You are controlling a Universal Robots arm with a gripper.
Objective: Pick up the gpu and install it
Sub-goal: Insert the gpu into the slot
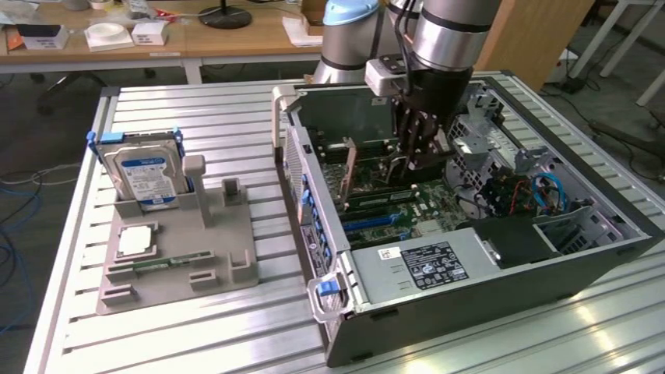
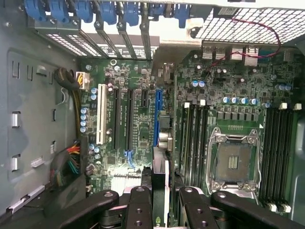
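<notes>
Claw: from my remote seat I see its black fingers pinching the gpu between them, low inside the case.
Table: ribbed aluminium top, carrying the case and a grey fixture side by side.
Case: lies on its side with the panel off, on the exterior view's right; the arm reaches down into it.
Fixture: grey moulded holder to the exterior view's left of the case, well apart from the claw.
Motherboard: green, flat on the case floor, directly below the claw.
Hard drive: silver with a blue-white label, upright in the fixture's back slot.
gpu: edge-on to my wrist camera, upright, over the motherboard and in line with the blue slot; I cannot tell whether its lower edge touches it.
Blue slot: long and narrow, beside two black slots.
Memory stick: small, green, standing on its long edge in the fixture.
</notes>
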